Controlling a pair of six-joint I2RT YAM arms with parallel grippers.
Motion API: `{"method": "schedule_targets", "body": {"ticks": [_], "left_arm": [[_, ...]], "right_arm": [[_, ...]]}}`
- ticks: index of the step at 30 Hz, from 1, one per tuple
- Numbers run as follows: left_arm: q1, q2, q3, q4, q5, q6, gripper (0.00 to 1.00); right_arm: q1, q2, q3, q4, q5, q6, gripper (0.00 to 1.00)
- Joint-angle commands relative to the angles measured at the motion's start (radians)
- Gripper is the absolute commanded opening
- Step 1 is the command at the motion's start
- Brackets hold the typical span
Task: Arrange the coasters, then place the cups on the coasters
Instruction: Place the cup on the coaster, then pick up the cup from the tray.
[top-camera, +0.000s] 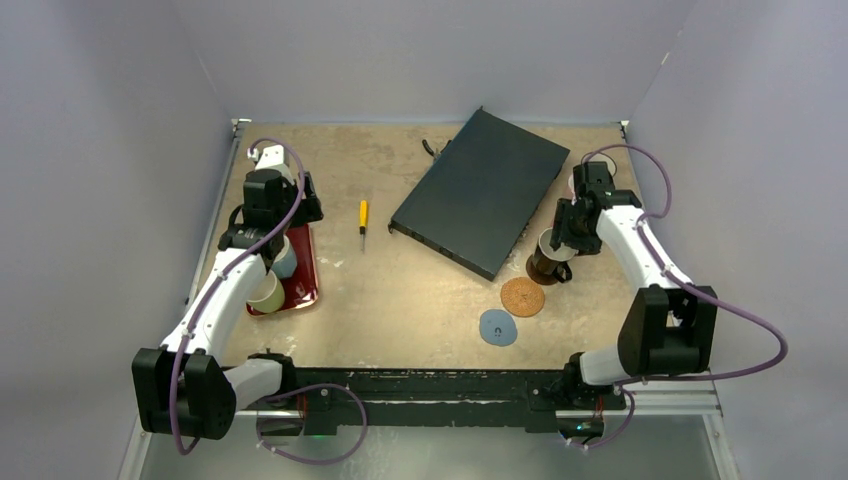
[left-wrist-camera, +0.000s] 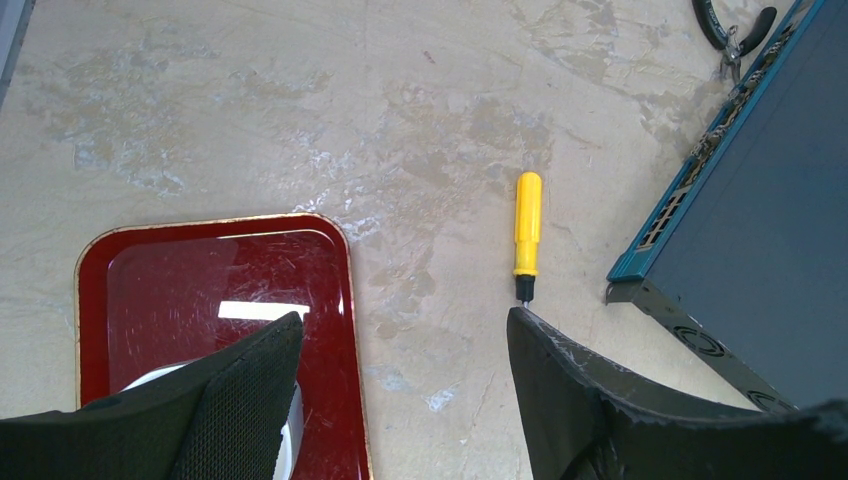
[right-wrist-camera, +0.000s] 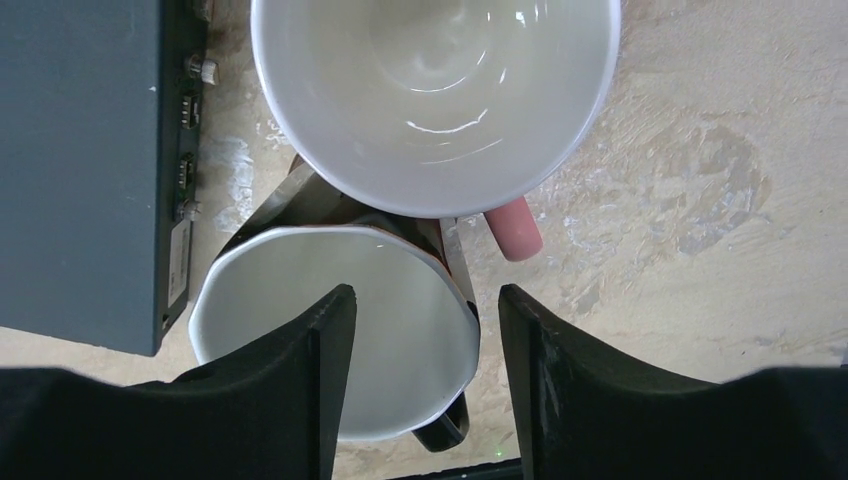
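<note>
Though laid out, coasters: tan cork disc (top-camera: 522, 296), blue-grey disc (top-camera: 497, 327), both bare.
Left gripper (left-wrist-camera: 403, 320): spread.
Right gripper (right-wrist-camera: 425, 295): spread astride dark brown mug (top-camera: 546, 266).

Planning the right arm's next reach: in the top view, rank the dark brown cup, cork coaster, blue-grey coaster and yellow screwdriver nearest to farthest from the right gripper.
1. dark brown cup, directly below the right gripper.
2. cork coaster, just toward the bases.
3. blue-grey coaster, beyond it, leftward.
4. yellow screwdriver, far to the left.
</note>
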Motion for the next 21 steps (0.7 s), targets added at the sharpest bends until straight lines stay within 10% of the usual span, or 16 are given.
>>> {"method": "schedule_targets", "body": {"ticks": [1,21], "left_arm": [[-0.005,0.0,-0.004,0.026,0.004,0.012,0.71],[-0.024,-0.045,-0.026,0.029,-0.007,-0.004,0.71]], "right_arm": [[-0.003,-0.047,0.047,-0.022,-0.002,-0.007,0.59],[-0.003,-0.263,0.127,-0.059,-0.136,-0.1,0.69]]}}
